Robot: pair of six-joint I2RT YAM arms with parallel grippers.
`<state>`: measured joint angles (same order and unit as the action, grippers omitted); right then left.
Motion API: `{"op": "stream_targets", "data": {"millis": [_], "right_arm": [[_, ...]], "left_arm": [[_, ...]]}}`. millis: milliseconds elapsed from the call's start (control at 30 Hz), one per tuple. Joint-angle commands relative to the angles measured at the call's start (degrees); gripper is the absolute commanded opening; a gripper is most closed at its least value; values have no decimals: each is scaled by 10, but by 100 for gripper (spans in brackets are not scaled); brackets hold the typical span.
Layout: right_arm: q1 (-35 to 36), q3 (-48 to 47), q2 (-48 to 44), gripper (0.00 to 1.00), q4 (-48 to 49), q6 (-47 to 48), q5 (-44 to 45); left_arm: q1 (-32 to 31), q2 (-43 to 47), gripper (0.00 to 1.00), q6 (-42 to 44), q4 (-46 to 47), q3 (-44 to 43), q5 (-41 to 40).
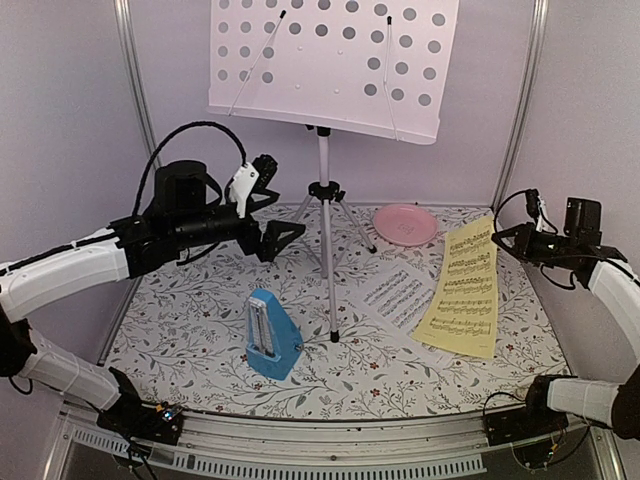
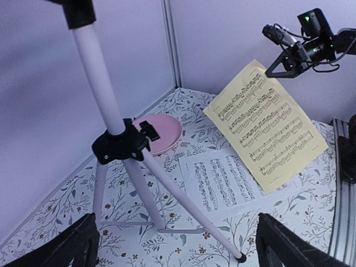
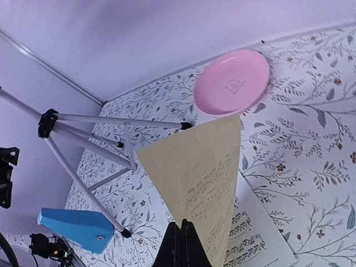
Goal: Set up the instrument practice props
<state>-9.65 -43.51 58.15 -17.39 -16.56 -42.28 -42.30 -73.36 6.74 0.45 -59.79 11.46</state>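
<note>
Paper hangs from my right gripper [image 3: 182, 225], clamped on the yellow sheet [image 1: 465, 290] at its top corner. My left gripper [image 2: 178, 245] stands wide open near the music stand [image 1: 300, 95]. The sheet's printed staves are too small to read.

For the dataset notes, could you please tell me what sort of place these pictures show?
Probably a robot test booth staged as a music practice corner: plain walls and metal frame posts enclose a floral table bearing a music stand, a blue metronome and a white sheet of music.
</note>
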Motion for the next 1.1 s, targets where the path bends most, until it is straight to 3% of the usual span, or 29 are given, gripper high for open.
{"op": "stream_targets", "data": {"millis": [0,167,433,767,1067], "right_arm": [[56,-69,-41,0,-148,106,-15],[91,-133,-76,0,-234,157,-34],[162,-207,-83,0,-292,189,-60],[274,-254,-47,0,-299,215,-60],[390,-337,7,0,-315,256,-24]], "left_arm": [[-42,-35,98,34,-54,-64,44],[-77,-82,93,80,-89,-128,82],[-96,-133,85,123,-127,-188,155],[-120,-151,96,142,-158,-217,166],[-140,-148,91,147,-188,-214,178]]}}
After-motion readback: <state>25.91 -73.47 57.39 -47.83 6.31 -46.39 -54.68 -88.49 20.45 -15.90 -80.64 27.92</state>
